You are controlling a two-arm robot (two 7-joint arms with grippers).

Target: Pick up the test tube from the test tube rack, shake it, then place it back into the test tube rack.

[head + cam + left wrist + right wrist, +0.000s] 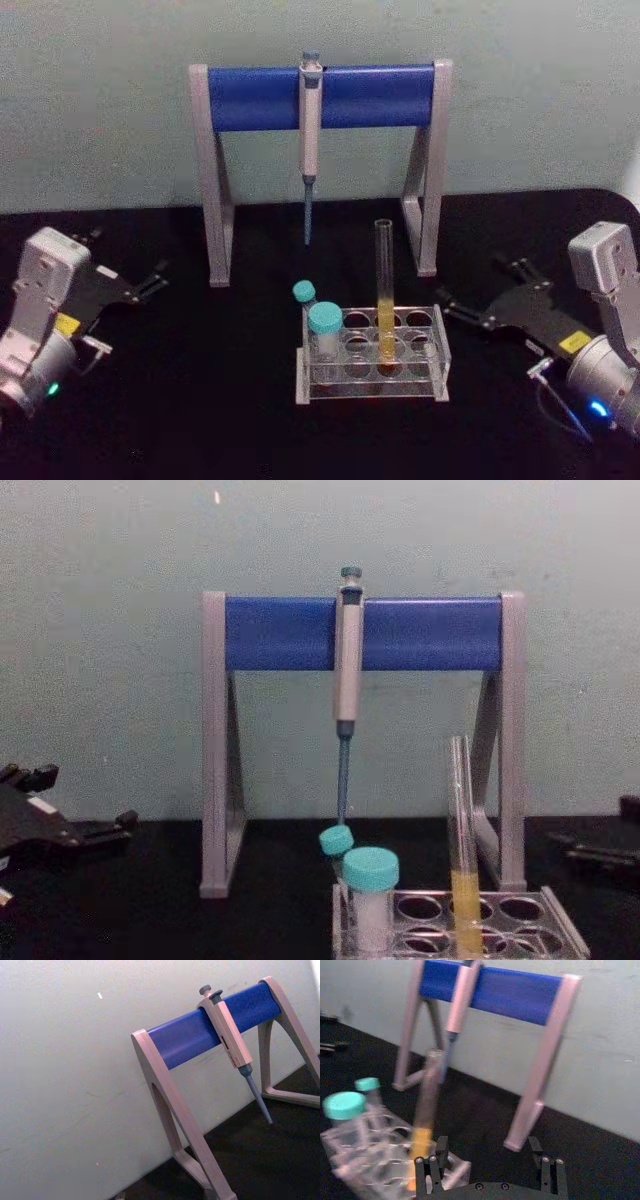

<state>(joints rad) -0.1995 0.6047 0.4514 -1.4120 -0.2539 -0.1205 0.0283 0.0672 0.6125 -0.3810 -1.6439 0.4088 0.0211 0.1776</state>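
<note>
The test tube [384, 285] stands upright in the clear test tube rack [372, 388] at the table's centre front, yellow liquid in its lower part. In the chest view the test tube [462, 820] rises from the rack [562, 932]. My right gripper [478, 288] moves above the table to the right of the rack, open, with nothing between its fingers. In the right wrist view this gripper [487, 1147] faces the test tube [427, 1105] and rack [367, 1165], a short gap away. My left gripper [125, 257] is parked open at the far left.
Two teal-capped vials [324, 322] [304, 292] stand in the rack's left holes. Behind the rack a grey-and-blue pipette stand [250, 98] holds a hanging pipette [310, 120], also seen from the left wrist as the stand [190, 1037]. A pale wall closes the back.
</note>
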